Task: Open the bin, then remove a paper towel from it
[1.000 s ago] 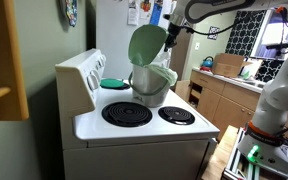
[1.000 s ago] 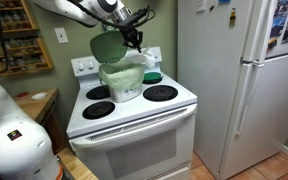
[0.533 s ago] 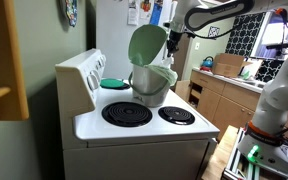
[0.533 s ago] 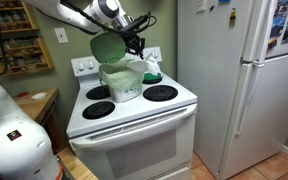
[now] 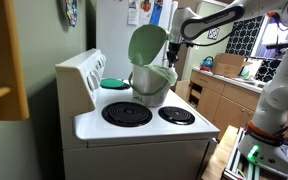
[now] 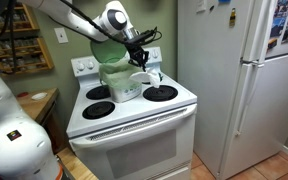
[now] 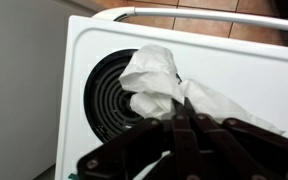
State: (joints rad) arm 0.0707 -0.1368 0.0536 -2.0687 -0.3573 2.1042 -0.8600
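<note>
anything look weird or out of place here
Yes: the bin stands on the stove top with its lid up, an odd spot for it, and the gripper holds a crumpled paper towel over a coil burner.

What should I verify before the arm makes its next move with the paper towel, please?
1. The lid stands open and upright: ok.
2. The bin sits upright on the stove: ok.
3. The gripper pinches the paper towel: ok.
4. The paper towel hangs fully clear of the bin's rim: cannot tell.
5. The burner beneath the paper towel is dark, with no glow: ok.
</note>
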